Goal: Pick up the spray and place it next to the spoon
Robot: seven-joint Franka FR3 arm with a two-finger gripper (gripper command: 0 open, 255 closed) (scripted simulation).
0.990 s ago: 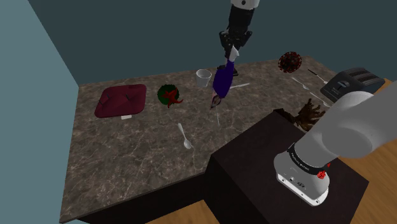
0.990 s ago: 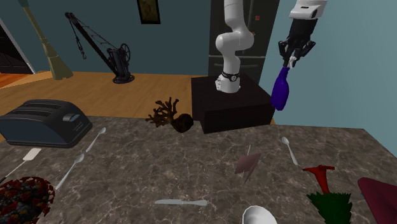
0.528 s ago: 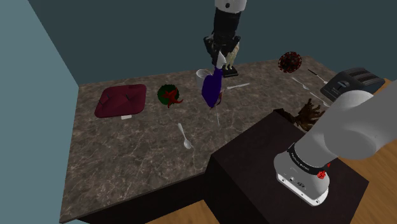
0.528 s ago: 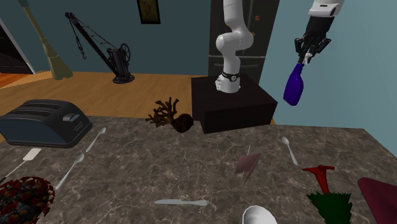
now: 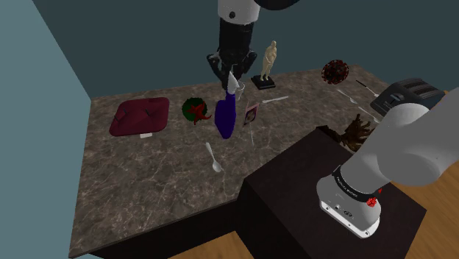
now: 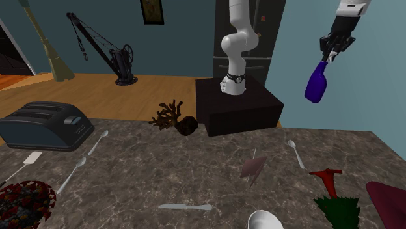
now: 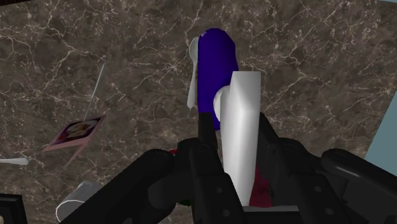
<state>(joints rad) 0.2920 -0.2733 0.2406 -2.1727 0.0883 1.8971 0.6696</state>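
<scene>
Our claw (image 5: 230,71) pinches the purple spray bottle (image 5: 225,119) by its white top, upper middle of the shoulder view, mostly hiding a white cup (image 5: 239,90).

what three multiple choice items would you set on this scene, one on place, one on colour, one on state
1. Where is the spray? A lying on the counter; B up in the air over the counter; C standing on the counter.
2. What colour is the spray's body? A blue-purple; B green; C yellow.
3. The hand is: A open; B shut on nothing; C shut on the spray.
Answers: 1 B, it hangs from the hand, clear of the counter. 2 A, the body is blue-purple under a white head. 3 C, the wrist view shows the hand clasping the white head.
</scene>
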